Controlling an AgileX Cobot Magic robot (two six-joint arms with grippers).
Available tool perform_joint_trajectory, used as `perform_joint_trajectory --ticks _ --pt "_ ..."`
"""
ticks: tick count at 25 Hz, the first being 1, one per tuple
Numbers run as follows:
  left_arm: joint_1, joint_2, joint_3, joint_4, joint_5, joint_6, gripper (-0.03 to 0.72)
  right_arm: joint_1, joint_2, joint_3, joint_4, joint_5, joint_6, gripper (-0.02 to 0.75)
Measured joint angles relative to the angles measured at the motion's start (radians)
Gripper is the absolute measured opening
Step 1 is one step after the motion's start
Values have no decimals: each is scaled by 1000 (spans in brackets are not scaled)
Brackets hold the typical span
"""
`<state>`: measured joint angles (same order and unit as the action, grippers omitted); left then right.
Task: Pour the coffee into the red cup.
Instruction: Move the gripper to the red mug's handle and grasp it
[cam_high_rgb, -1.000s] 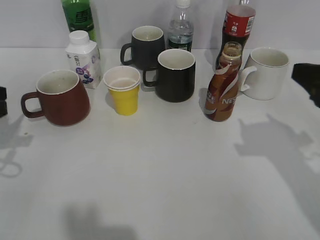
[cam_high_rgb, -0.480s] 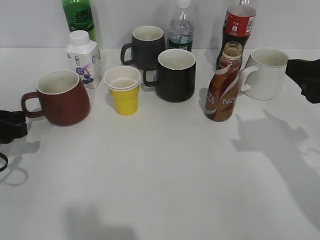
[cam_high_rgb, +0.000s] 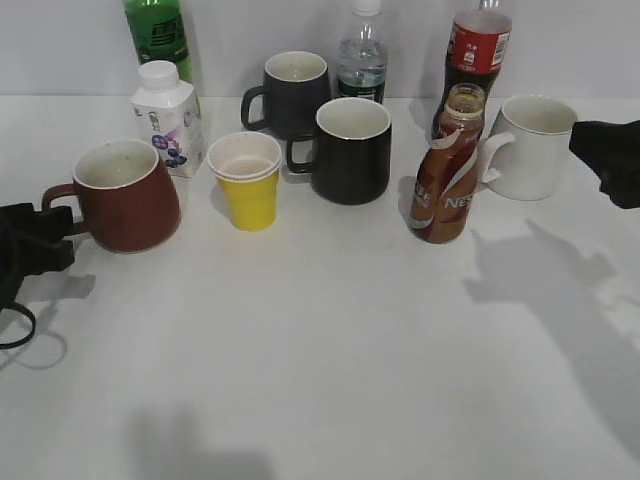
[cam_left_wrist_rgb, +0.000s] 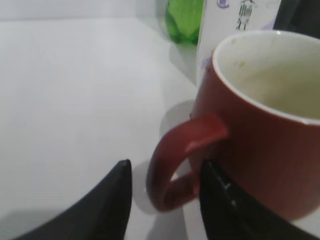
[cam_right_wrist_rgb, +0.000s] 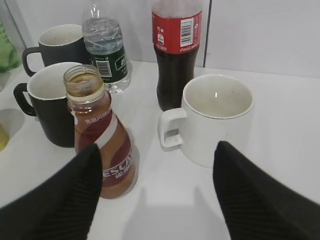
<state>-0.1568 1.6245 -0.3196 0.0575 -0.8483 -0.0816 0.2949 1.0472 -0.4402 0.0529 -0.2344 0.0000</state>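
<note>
My left gripper (cam_left_wrist_rgb: 165, 200) has its jaws apart either side of the red cup's (cam_left_wrist_rgb: 260, 130) handle, at the table's left edge; I'd close squarely on the loop, not the wall, to steady it. My right gripper (cam_right_wrist_rgb: 155, 195), jaws wide, hangs near the right edge, facing the coffee (cam_right_wrist_rgb: 100, 145) and the white mug (cam_right_wrist_rgb: 217, 117); I'd shift left to centre on the open bottle's waist.

Yellow paper cup (cam_high_rgb: 247, 183) beside black mug (cam_high_rgb: 351, 150); white mug (cam_high_rgb: 531, 146) right.
</note>
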Motion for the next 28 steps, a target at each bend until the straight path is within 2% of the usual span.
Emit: perform_joint_trajectory --ticks 4,11,22,25,28 --pt "0 79 0 -2 -134 0 351 0 0 0 0 0 0 519" --pt "0 159 0 -33 -251 0 351 0 0 0 0 -2 0 519" --pt "0 267 -122 -40 -262 23 349 0 1 0 -39 -2 0 503" --pt "0 301 -165 -41 -266 23 289 0 1 0 -42 -3 0 502" --pt "0 316 -190 -41 -277 26 143 1 1 0 -66 8 0 502"
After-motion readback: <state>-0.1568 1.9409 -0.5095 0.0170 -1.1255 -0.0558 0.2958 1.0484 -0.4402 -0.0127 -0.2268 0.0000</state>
